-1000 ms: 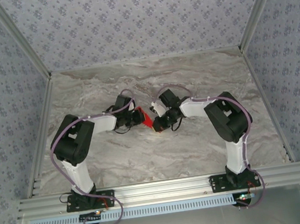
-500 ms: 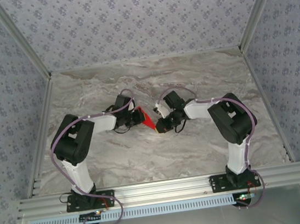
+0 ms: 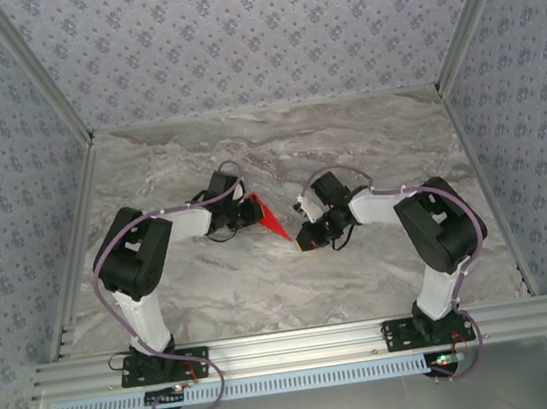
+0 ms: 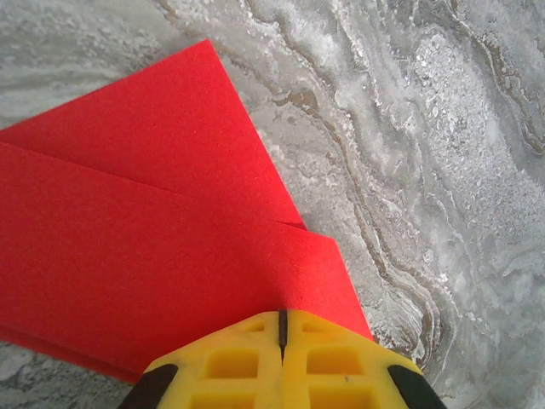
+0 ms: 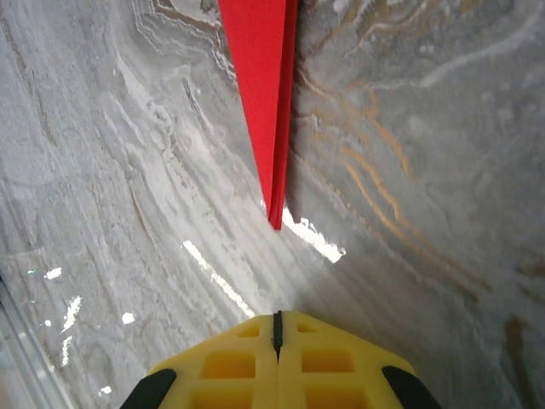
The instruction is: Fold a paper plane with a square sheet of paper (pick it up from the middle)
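We log the left gripper (image 4: 281, 319) clenched on the wide end of the paper plane (image 4: 153, 221). Seen from above, the plane sits mid-table (image 3: 366, 142) with its nose toward 5 o'clock. The right gripper (image 5: 277, 325) is pinched shut on nothing, near the nose at its 4 o'clock, apart.

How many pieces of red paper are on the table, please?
1. The folded red paper lies near the middle of the table, its wide end at the left fingers, its sharp tip pointing toward the right fingers. The arms could hide another.
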You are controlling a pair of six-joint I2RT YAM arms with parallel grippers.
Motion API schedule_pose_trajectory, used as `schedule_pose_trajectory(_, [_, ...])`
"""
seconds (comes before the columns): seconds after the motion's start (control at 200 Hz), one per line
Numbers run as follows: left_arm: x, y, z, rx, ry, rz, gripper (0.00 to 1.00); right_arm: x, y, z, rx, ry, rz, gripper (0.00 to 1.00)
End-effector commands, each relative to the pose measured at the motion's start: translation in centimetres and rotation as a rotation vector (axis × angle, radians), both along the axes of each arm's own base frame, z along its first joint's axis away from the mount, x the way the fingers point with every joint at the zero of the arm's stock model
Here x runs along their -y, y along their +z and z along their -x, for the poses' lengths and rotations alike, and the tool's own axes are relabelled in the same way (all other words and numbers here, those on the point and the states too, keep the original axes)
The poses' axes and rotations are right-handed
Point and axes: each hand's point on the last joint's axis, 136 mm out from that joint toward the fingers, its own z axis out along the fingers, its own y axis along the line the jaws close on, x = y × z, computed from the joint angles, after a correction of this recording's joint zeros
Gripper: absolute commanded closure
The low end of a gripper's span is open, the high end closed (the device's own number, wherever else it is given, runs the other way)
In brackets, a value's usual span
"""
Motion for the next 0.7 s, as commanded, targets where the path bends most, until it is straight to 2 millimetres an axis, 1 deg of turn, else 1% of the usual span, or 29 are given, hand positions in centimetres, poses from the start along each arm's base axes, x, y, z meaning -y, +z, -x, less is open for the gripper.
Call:
schedule_pose_trajectory(0.0, [-3.9,-5.6,2.5,-0.13,0.034,-0.194,0.98,-1.1,2.0,-0.9,0.011,-0.022,-0.012,1.0])
schedule_pose_trajectory(0.09, [-3.3,-5.3,2.5,-0.119,0.014,-0.19,0.98,-2.8,2.2,-2.2,0.029,-0.006,-0.018,1.0])
schedule_pose_trajectory(0.21, [-2.8,-5.1,2.7,-0.11,-0.009,-0.185,0.98,-4.5,1.8,-3.7,0.031,0.0,-0.016,1.0])
schedule_pose_trajectory(0.33, [-2.4,-5.0,2.8,-0.104,-0.029,-0.181,0.98,-5.2,1.7,-5.3,0.049,-0.006,-0.008,1.0])
schedule_pose_trajectory(0.38, [-2.3,-4.9,2.7,-0.099,-0.034,-0.178,0.98,-5.0,0.8,-5.2,0.034,-0.003,0.01,1.0])
schedule_pose_trajectory(0.39, [-2.3,-4.9,2.7,-0.099,-0.034,-0.178,0.98,-5.4,1.4,-5.8,0.053,-0.003,-0.002,1.0])
schedule_pose_trajectory(0.4, [-2.3,-4.8,2.7,-0.098,-0.033,-0.177,0.98,-5.5,1.4,-5.9,0.052,-0.001,-0.001,1.0])
schedule_pose_trajectory(0.46, [-2.2,-4.7,2.6,-0.094,-0.034,-0.176,0.98,-5.5,0.7,-6.0,0.039,0.005,0.015,1.0])
schedule_pose_trajectory(0.61, [-2.0,-4.2,2.3,-0.074,-0.045,-0.171,0.97,-4.1,-1.5,-5.4,0.006,-0.011,0.072,1.0])
schedule_pose_trajectory(0.655, [-2.1,-4.1,2.1,-0.068,-0.047,-0.176,0.96,-3.8,-1.7,-5.5,0.009,-0.015,0.083,1.0])
schedule_pose_trajectory(0.66, [-2.1,-4.2,2.1,-0.068,-0.047,-0.178,0.96,-3.5,-2.2,-5.0,-0.005,-0.015,0.094,1.0])
schedule_pose_trajectory(0.67, [-2.1,-4.0,2.0,-0.064,-0.046,-0.177,0.96,-3.1,-2.5,-4.7,-0.015,-0.016,0.103,1.0])
schedule_pose_trajectory(0.695, [-2.2,-4.0,1.9,-0.062,-0.044,-0.179,0.95,-2.8,-2.9,-4.4,-0.023,-0.019,0.112,1.0])
